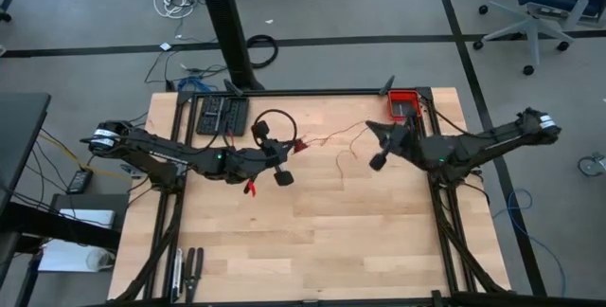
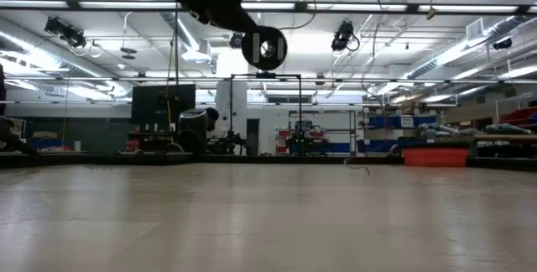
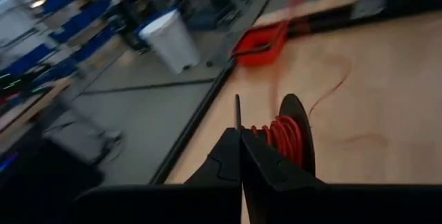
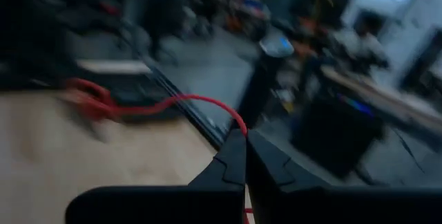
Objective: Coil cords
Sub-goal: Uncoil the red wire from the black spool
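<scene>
Wooden table [image 1: 312, 241] beneath us, our left gripper [image 3: 240, 135] pinched on a spool [image 3: 289, 137] of red cord [image 1: 327, 139], our right gripper [image 4: 244, 156] clamped on that cord's strand.

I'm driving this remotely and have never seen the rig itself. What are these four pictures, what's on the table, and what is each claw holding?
There are two dark robot arms at a wooden table. One picture looks straight down on it, one looks level across the tabletop, and the other two come from cameras on each arm's wrist.

The left claw is shut, with a black spool wound with red cord right beside its tips. I can't tell whether it pinches the spool's rim or the cord. The right claw is shut on the same red cord, which arcs out from its tips.

From above, the loose cord runs wavy across the table between the two arms. Also there: a black cable loop, a red bin at the far right corner, and a dark keyboard-like tray at the far left.
</scene>
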